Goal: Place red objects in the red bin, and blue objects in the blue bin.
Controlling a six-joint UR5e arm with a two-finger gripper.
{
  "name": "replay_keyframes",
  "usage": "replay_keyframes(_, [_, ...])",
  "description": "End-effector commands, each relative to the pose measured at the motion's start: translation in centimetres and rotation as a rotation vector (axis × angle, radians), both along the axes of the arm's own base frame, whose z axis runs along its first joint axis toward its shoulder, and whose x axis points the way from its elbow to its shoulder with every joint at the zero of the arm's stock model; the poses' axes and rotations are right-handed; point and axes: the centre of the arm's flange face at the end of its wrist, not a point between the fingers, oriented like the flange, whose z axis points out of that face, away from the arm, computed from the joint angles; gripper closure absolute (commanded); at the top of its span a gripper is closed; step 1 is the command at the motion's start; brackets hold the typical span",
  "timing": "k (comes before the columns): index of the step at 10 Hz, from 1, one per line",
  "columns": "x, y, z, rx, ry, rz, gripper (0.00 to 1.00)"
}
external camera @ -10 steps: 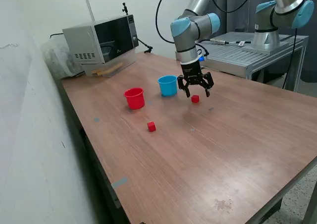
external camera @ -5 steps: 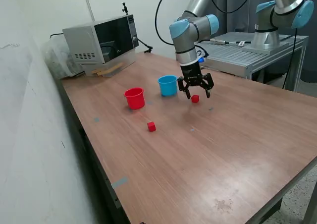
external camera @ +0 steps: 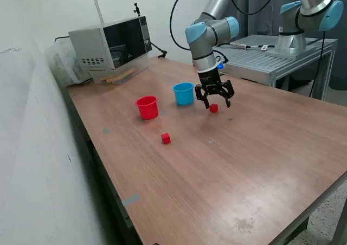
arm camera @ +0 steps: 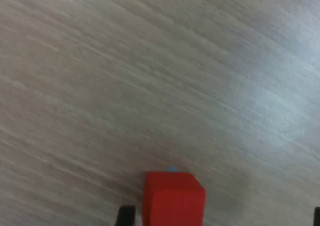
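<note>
My gripper (external camera: 216, 103) hangs open just over a small red cube (external camera: 213, 108) on the table, its fingers spread to either side of the cube without touching it. In the wrist view this red cube (arm camera: 174, 198) lies close beside one dark fingertip (arm camera: 126, 217). A second red cube (external camera: 166, 139) rests nearer the table's front. The red bin (external camera: 147, 107) and the light blue bin (external camera: 184, 93) stand upright side by side, toward the exterior view's left of the gripper. The blue objects are out of view.
A microwave (external camera: 111, 43) stands at the table's back corner on the exterior view's left. A second robot arm (external camera: 303, 17) on a grey metal platform (external camera: 271, 58) is behind the table on the right. Small tape marks dot the wooden tabletop (external camera: 227, 163).
The gripper has shifted only slightly above the red cube and stays open. The cubes and cups have not moved.
</note>
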Motion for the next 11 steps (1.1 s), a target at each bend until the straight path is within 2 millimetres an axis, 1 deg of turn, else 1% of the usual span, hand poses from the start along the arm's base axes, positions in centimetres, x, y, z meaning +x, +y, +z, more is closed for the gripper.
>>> replay_keyframes(1, [0.26,0.26,-0.22,0.009,0.022,0.022,0.0])
replay_keyframes(5, [0.65,0.49,0.01,0.038,0.069,0.08,0.0])
replay_keyframes(6, [0.83,0.78,-0.05,0.072,0.077,0.083,0.0])
replay_keyframes(9, [1.11,0.84,-0.12,0.083,0.082,0.083,0.0])
replay_keyframes(10, [1.09,0.84,-0.11,0.083,0.083,0.083,1.0])
replay_keyframes(11, [1.0,0.86,-0.03,0.084,0.088,0.084,1.0])
